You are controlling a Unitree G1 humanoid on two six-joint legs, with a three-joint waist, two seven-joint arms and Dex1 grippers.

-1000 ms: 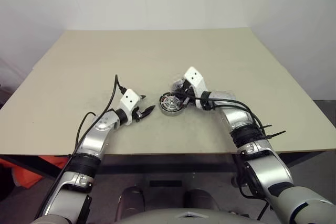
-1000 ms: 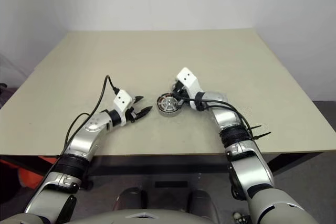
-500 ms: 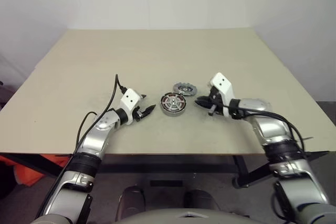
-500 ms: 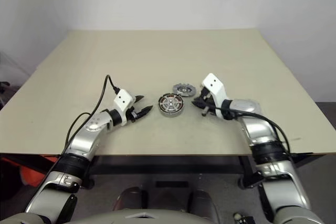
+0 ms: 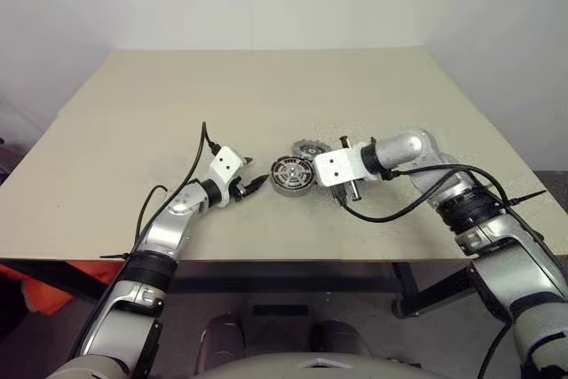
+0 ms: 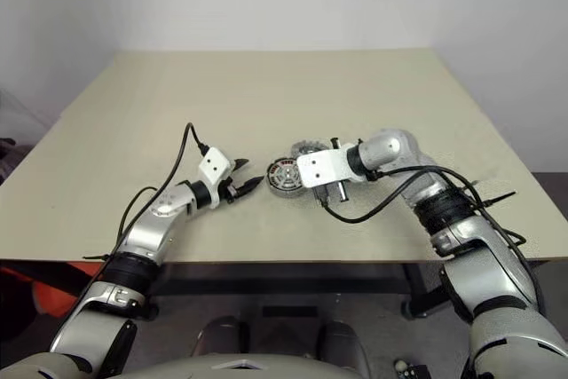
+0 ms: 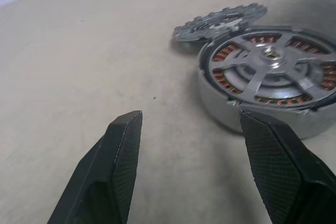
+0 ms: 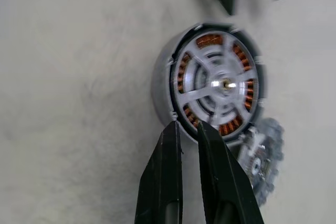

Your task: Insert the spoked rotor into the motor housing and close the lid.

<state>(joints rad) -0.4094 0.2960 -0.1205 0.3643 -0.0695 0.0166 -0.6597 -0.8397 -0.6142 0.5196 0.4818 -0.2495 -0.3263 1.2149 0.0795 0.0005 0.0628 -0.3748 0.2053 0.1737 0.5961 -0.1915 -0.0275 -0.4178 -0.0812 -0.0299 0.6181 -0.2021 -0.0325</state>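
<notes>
The right arm has swung back in since half a second ago: it was out to the right of the parts, and now its wrist is folded over so the right gripper (image 8: 188, 135) points down at the near rim of the housing. The left arm has edged slightly toward the housing, and the parts haven't budged.

Going left to right: the left gripper (image 7: 191, 129) sits low over the tabletop (image 5: 177, 104) with its two black fingers spread wide and nothing between them, aimed at the housing just to its right. Next is the one motor housing (image 5: 291, 176), a short round silver metal ring with copper-brown coils in a circle inside. The one spoked rotor (image 7: 268, 64), a flat bright-silver wheel with a small hub, is already seated in it, coils showing through the gaps. Just behind it, to the right, lies the one lid (image 7: 220, 20), a dull grey round cap with a toothed edge, one side propped up on the housing rim, so not closed on yet. The right gripper has only a thin slit between its fingers and holds nothing.

So that's one of each part, two grippers. The tabletop is plain beige and matte, with white walls behind it.
</notes>
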